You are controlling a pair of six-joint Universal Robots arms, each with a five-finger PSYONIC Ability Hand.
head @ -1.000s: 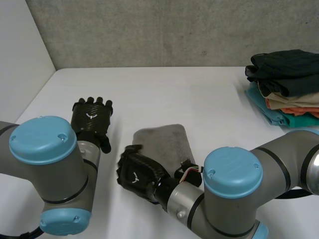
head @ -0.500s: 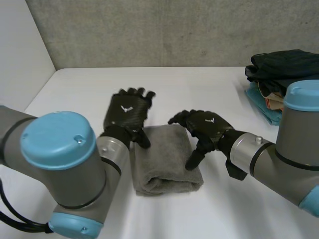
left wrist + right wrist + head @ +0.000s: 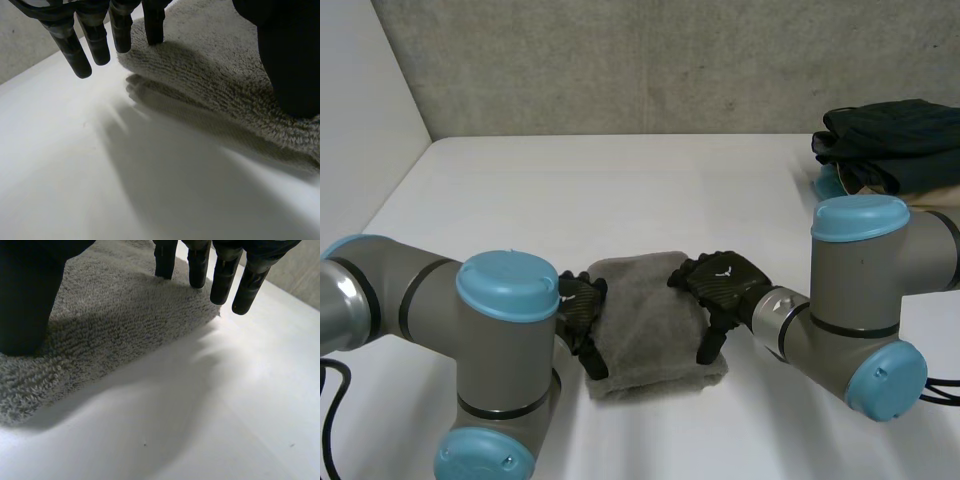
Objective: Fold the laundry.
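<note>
White table (image 3: 620, 190) under a concrete wall (image 3: 620, 60); near its front lies the folded grey towel (image 3: 650, 320), a compact rectangle. The left hand (image 3: 582, 305) sits at its left edge and the right hand (image 3: 725, 280) at its right. Each has straight fingers and its thumb pressing on the cloth, probably to flatten and square the fold. A stack of folded clothes (image 3: 890, 150) waits well apart, far right.
</note>
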